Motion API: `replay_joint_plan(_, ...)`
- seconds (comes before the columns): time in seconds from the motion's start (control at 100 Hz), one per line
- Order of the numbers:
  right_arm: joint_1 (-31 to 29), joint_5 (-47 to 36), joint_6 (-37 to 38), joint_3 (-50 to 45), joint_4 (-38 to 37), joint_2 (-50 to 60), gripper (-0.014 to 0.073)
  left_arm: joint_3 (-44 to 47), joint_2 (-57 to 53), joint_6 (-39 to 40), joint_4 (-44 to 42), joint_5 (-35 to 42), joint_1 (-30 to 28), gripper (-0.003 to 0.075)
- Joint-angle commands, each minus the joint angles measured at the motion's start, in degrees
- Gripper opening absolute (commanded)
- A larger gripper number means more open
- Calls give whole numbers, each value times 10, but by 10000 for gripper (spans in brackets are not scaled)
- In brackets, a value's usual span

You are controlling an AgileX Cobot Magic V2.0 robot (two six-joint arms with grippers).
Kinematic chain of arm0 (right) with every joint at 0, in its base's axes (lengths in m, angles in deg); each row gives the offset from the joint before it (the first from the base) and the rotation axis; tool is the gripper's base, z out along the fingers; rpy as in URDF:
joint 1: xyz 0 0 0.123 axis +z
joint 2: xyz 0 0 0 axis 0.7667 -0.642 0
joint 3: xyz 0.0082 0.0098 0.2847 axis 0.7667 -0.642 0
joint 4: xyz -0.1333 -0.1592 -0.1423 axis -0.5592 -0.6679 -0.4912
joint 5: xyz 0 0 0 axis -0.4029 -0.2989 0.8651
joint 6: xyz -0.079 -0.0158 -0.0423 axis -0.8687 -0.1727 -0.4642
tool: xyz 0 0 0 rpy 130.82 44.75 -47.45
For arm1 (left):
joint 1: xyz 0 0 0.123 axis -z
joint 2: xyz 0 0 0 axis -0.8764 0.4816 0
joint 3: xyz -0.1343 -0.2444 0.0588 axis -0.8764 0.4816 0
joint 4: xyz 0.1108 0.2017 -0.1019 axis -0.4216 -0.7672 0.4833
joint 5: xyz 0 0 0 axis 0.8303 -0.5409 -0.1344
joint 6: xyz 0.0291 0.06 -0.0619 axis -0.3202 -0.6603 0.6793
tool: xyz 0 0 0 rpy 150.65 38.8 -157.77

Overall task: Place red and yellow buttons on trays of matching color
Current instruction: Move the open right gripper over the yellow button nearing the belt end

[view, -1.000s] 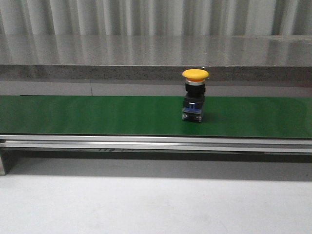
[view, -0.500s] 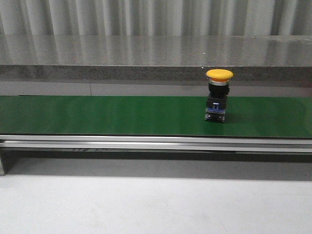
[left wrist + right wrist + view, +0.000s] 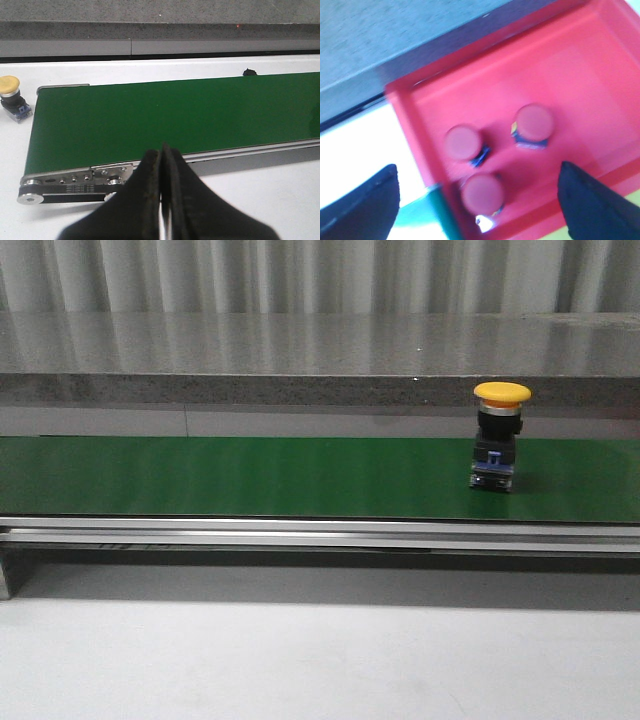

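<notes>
Jaws apart; yellow button point(image 3: 500, 435) upright, mushroom-capped.

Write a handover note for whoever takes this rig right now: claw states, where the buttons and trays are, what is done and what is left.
Left claw: shut, empty, hanging at the near edge of the green belt.
Right claw: open, empty, above the red tray.
Done: three red buttons stand in the red tray.
On the belt: one yellow button, upright, toward the robot's right in the front view, not yet picked.
A second yellow button stands upright on the white table just off the belt's end in the left wrist view.
Left: both yellow buttons go to the yellow tray, which no view clearly shows.
</notes>
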Motion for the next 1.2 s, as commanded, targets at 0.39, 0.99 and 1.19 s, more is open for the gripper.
replay_joint_plan(0.39, 149, 77, -15, -100, 2, 164, 635, -15, 3, 1, 10, 42, 5, -20)
replay_joint_plan(0.99, 283, 221, -86, -97, 7, 153, 635, -15, 3, 1, 10, 42, 5, -20)
replay_joint_plan(1.19, 283, 196, -105, -92, 19, 108, 635, -15, 3, 1, 10, 42, 5, -20)
